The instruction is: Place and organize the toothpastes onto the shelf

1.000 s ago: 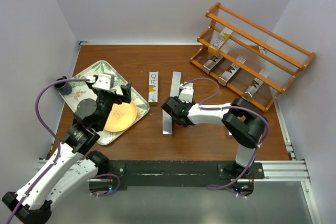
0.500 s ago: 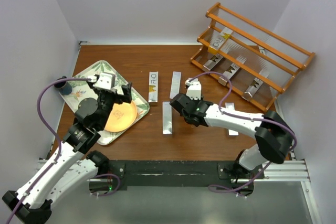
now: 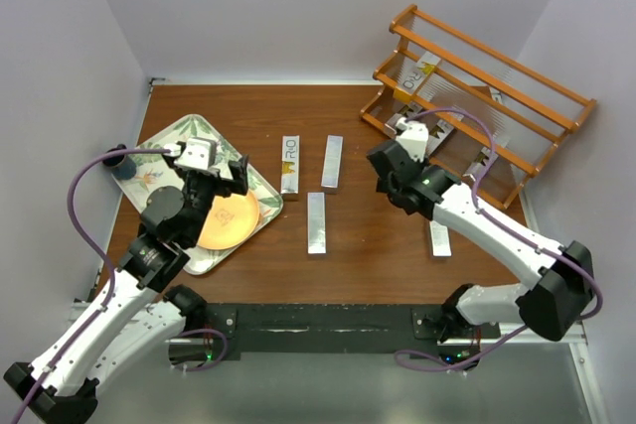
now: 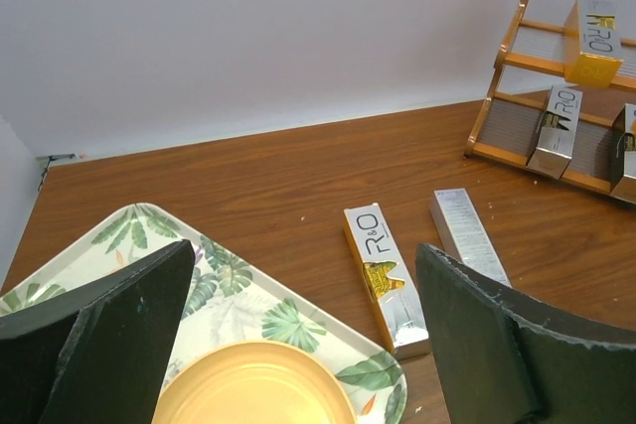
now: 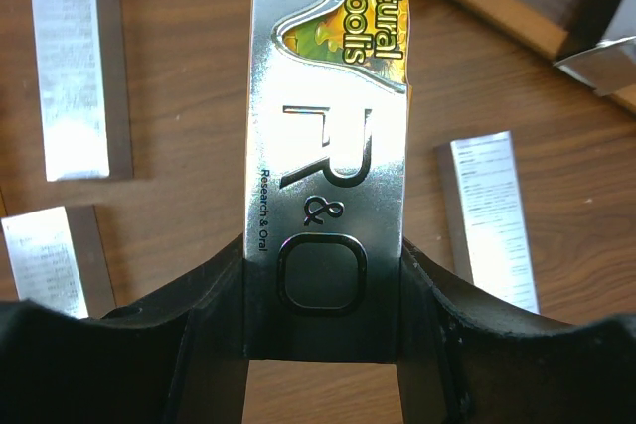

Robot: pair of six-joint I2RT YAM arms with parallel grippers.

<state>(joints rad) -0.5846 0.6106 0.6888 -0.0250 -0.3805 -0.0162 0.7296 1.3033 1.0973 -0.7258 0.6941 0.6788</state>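
Note:
My right gripper is shut on a silver toothpaste with "R&O" lettering and a yellow end, which juts out ahead of the jaws. In the top view that gripper hangs just in front of the orange-brown shelf. The shelf holds several toothpastes. More lie flat on the table: one, another, a third and one under the right arm. My left gripper is open and empty over the tray; its wrist view shows a carton between its fingers.
A leaf-patterned tray lies at the left with an orange plate on it. A dark cup stands by the tray's left edge. White walls close in the table on three sides.
My right gripper has swung from the middle of the table to the right, up to the shelf's front, still shut on its carton. The left arm has stayed put.

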